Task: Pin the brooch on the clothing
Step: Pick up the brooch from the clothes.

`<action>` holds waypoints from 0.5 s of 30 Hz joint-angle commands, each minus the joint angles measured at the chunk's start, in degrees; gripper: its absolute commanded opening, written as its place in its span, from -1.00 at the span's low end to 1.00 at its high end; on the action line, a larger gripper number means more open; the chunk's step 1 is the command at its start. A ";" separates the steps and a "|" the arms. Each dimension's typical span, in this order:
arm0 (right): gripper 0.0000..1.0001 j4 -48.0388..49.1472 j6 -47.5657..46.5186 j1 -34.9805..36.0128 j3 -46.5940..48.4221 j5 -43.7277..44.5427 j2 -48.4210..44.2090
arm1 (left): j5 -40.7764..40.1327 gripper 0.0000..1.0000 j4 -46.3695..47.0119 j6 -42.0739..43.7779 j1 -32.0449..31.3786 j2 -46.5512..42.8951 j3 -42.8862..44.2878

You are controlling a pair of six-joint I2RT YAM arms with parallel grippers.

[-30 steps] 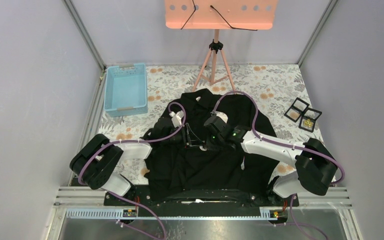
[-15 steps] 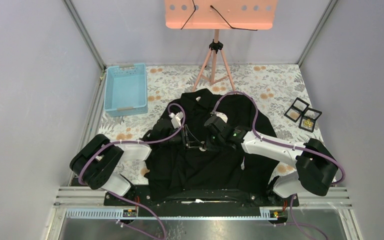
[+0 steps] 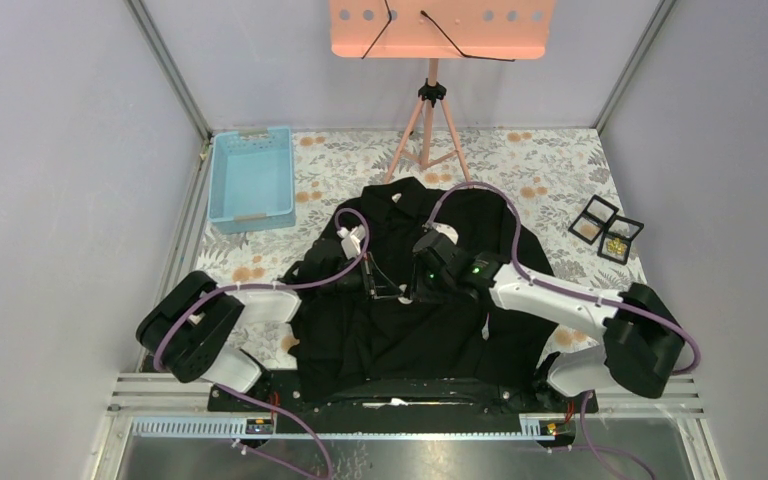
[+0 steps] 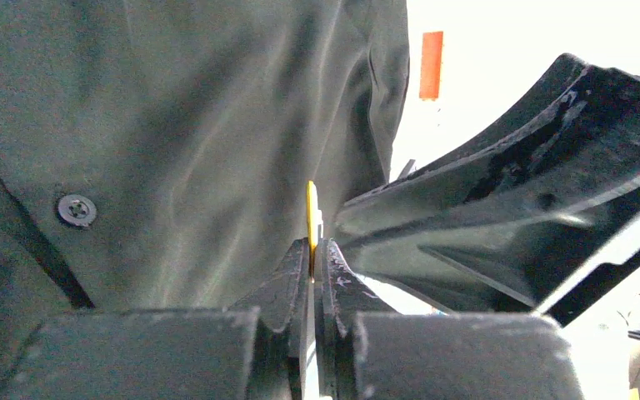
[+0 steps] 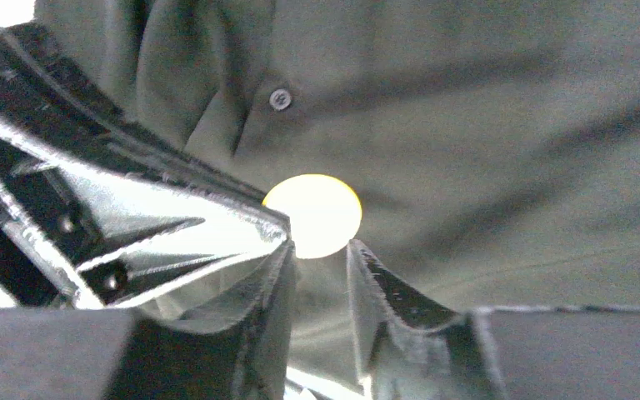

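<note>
One yellow brooch (image 5: 312, 215), one black shirt (image 3: 430, 330).

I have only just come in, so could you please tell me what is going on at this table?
A large black collared button-front shirt lies on the table. Over it, the left gripper is shut on a small round yellow brooch, holding it close to the shirt front. The right gripper faces it, open and not gripping. The brooch does not look pinned yet.
</note>
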 commanded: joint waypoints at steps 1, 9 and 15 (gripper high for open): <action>-0.09 -2.19 -2.97 0.51 1.77 0.38 -8.30 | 2.29 -1.00 -1.85 3.35 -0.09 -4.90 2.40; 0.49 -9.41 -13.21 -0.95 2.90 -5.77 -22.50 | 7.87 -1.00 -27.89 17.04 0.28 -14.40 13.33; 0.74 -2.87 -16.72 -2.55 -0.11 -21.16 -34.22 | 19.32 -1.00 -48.33 30.20 0.50 -17.98 26.60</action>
